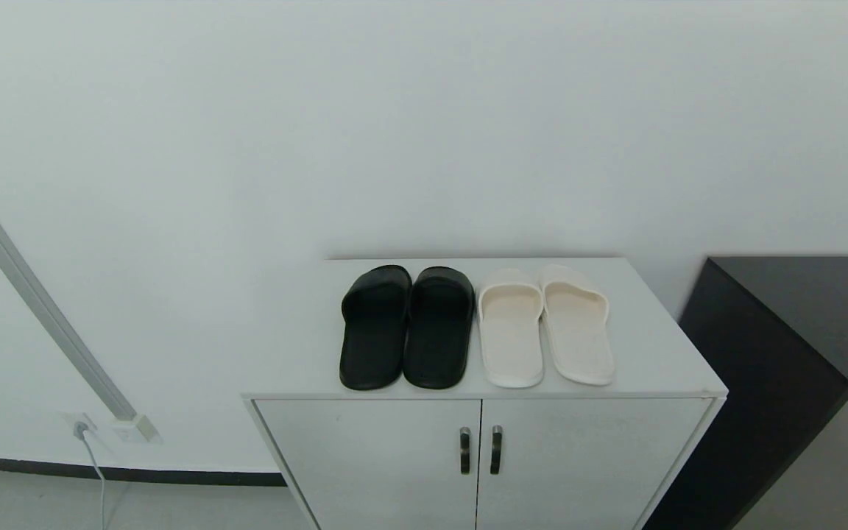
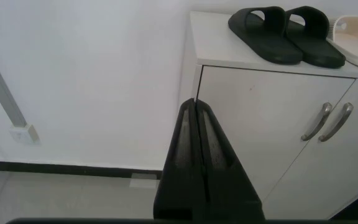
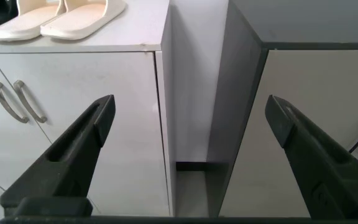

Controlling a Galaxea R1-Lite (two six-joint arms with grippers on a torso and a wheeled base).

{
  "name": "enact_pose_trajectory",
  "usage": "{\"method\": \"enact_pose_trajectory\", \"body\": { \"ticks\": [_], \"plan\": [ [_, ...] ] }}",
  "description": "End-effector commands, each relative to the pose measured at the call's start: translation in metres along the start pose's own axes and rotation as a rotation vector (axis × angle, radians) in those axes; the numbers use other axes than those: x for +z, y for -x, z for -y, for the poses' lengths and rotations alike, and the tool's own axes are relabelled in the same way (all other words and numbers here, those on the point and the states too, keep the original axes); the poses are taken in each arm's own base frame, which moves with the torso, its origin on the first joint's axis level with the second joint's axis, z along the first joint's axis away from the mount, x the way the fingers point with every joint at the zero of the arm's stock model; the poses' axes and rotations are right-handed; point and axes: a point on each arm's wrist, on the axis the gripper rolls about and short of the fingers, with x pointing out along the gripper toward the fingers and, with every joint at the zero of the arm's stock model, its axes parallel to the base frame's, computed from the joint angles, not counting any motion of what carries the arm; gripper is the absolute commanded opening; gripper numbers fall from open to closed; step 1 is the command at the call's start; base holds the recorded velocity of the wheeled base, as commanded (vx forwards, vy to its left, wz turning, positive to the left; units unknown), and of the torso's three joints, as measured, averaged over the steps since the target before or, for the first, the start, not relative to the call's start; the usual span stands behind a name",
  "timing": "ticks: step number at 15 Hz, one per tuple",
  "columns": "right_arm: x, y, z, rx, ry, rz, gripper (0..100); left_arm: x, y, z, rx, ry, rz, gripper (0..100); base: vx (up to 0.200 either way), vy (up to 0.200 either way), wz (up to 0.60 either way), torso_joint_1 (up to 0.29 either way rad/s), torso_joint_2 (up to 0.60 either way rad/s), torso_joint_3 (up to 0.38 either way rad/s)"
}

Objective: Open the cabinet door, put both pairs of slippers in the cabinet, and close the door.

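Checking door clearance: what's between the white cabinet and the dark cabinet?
Nothing: a bare gap separates the white cabinet from the dark cabinet, seen in the right wrist view.

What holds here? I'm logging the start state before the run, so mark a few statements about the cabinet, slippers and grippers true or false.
1. Both cabinet doors are shut. True.
2. The black slippers lie inside the cabinet. False: they lie on its top.
3. The white slippers lie to the robot's right of the black pair. True.
4. The left gripper is open. False: it is shut and empty.
5. The right gripper holds a white slipper. False: it is open, holding nothing.
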Motion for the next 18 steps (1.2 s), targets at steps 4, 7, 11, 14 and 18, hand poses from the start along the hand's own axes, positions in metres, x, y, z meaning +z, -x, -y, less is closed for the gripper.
{"method": "enact_pose_trajectory", "body": {
  "ticks": [4, 7, 11, 14, 18],
  "plan": [
    [0.0, 0.0, 0.0, 0.006, 0.012, -0.001, 100, 0.0, 0.0, 0.0, -0.001, -0.001, -0.001, 0, 0.0, 0.0, 0.0, 0.0, 0.0, 0.0],
    [0.0, 0.0, 0.0, 0.017, 0.024, -0.004, 100, 0.0, 0.0, 0.0, -0.001, 0.001, -0.001, 0, 0.0, 0.0, 0.0, 0.0, 0.0, 0.0],
    [0.0, 0.0, -0.001, 0.029, 0.039, -0.002, 100, 0.0, 0.0, 0.0, -0.001, -0.001, -0.001, 0, 0.0, 0.0, 0.0, 0.0, 0.0, 0.0],
    [0.001, 0.0, -0.001, 0.036, 0.055, -0.004, 100, 0.0, 0.0, 0.0, -0.003, -0.002, -0.002, 0, 0.0, 0.0, 0.0, 0.0, 0.0, 0.0],
    [0.036, 0.006, -0.001, 0.066, -0.001, 0.076, 100, 0.0, 0.0, 0.0, -0.004, -0.002, -0.002, 0, 0.0, 0.0, 0.0, 0.0, 0.0, 0.0]
  ]
}}
